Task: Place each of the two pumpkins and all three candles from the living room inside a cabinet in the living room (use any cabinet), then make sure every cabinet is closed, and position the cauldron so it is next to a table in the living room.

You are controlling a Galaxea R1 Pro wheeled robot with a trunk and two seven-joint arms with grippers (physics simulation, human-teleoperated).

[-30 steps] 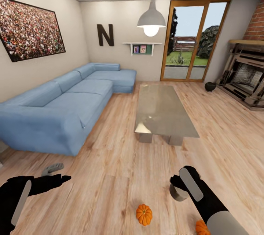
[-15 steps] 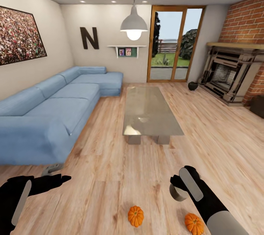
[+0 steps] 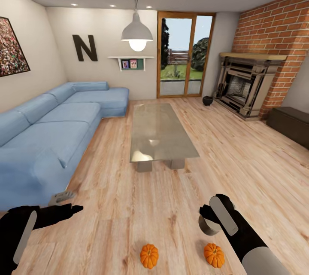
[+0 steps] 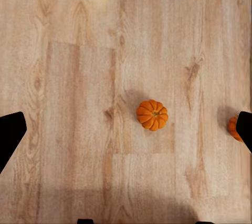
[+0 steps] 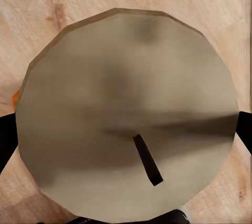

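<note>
Two orange pumpkins lie on the wood floor just in front of me, one point(image 3: 149, 255) in the middle and one point(image 3: 213, 255) by my right arm; the left wrist view looks down on both point(image 4: 152, 114) point(image 4: 234, 128). My right gripper point(image 3: 209, 222) is shut on a round beige candle point(image 5: 105, 77) with a dark wick. My left gripper point(image 3: 68, 210) hangs open above the floor, holding nothing. The black cauldron point(image 3: 207, 100) sits far off by the fireplace. The grey-beige table point(image 3: 159, 131) stands mid-room. A dark-brown cabinet point(image 3: 294, 123) lines the right wall.
A long blue sofa point(image 3: 51, 129) runs along the left wall. A brick-backed fireplace point(image 3: 244, 84) stands at the far right, and a glass door point(image 3: 180, 58) at the back. A pendant lamp point(image 3: 137, 34) hangs over the table. Bare floor lies between table and cabinet.
The whole picture has slid left as the camera turned right, bringing the brick wall and dark cabinet into view. Both arms keep their places in the picture.
</note>
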